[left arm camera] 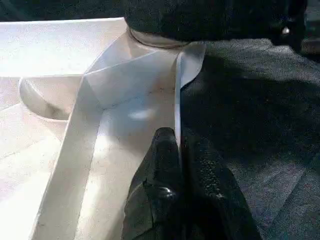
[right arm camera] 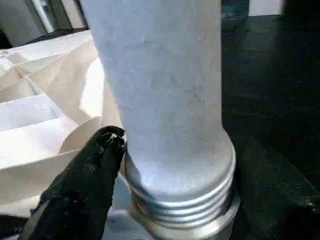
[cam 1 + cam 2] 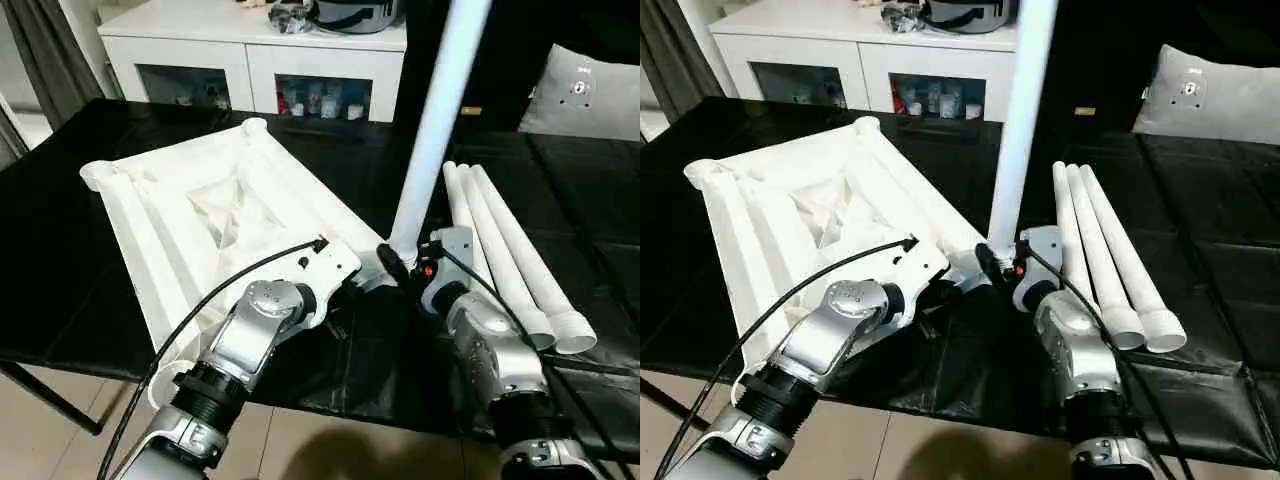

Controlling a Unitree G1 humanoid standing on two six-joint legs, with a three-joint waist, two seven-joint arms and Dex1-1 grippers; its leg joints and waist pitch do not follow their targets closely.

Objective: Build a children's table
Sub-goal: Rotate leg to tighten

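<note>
Standing at the black table's (image 3: 90,300) near edge, both grippers meet at the upturned white top's (image 3: 180,220) nearest corner socket. The left gripper (image 1: 177,145) is pinched tight on the top's thin rim. The right gripper (image 3: 398,268) spreads around the base of an upright leg (image 3: 435,130) seated there; whether it grips, I cannot tell. Three legs (image 3: 510,270) lie just right. Farther back stands a white cabinet (image 3: 250,60).
</note>
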